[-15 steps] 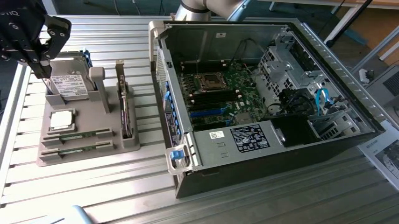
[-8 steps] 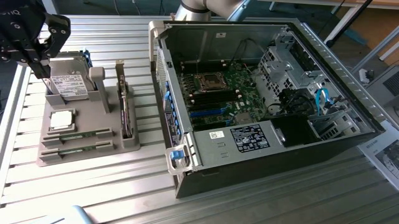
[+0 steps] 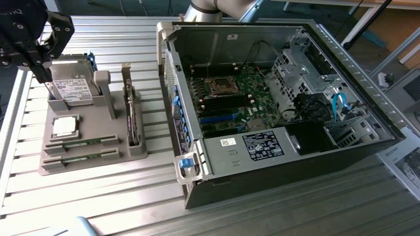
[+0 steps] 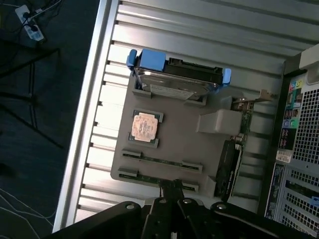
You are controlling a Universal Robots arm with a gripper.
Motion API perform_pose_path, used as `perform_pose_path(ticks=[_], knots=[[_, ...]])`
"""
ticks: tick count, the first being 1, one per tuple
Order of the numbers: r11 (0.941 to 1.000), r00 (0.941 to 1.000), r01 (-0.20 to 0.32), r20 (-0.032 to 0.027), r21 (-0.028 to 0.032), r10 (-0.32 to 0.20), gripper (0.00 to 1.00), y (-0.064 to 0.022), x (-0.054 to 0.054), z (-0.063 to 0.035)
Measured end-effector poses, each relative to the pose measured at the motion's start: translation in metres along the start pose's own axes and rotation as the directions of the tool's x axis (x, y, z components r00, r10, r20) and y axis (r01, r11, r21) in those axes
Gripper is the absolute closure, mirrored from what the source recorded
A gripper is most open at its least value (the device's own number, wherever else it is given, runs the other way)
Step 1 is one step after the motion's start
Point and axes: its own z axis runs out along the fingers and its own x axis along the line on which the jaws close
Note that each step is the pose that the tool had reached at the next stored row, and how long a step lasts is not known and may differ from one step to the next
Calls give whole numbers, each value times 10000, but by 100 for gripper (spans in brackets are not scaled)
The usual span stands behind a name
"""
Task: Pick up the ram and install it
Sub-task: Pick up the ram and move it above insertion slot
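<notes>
Two ram sticks lie on edge in slots of the grey holder tray [image 3: 98, 164]: one ram [image 3: 82, 143] beside the silver processor chip [image 3: 64, 126], the other ram [image 3: 82, 157] nearer the tray's front edge. The wrist view has the same pair, the ram [image 4: 162, 160] by the chip and the outer ram [image 4: 149, 178], which is partly covered by the fingertips. My black gripper [image 3: 45, 76] hangs above the tray's far left corner, next to the hard drive [image 3: 74, 88]. Seen from the wrist, the gripper [image 4: 172, 188] is shut, fingertips together, holding nothing.
An upright expansion card [image 3: 133, 115] stands at the tray's right side. The open computer case [image 3: 282, 98] lies on the exterior view's right, motherboard [image 3: 229, 98] exposed with its dark slots. The ribbed metal table [image 3: 98, 201] runs under everything; its left edge drops to a dark floor.
</notes>
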Motion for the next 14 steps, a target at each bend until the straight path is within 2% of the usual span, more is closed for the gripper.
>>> perform_pose_path(ticks=[3, 7, 9, 13, 14], knots=[[9987, 9987, 505, -22, -14, -505, 89, 0, 0, 0], [9940, 9940, 1091, -47, -31, -1091, 89, 0, 0, 0], [9867, 9867, 1625, -69, -48, -1625, 89, 0, 0, 0], [9751, 9750, 2218, -92, -69, -2219, 89, 0, 0, 0], [9705, 9704, 2410, -99, -76, -2411, 89, 0, 0, 0]])
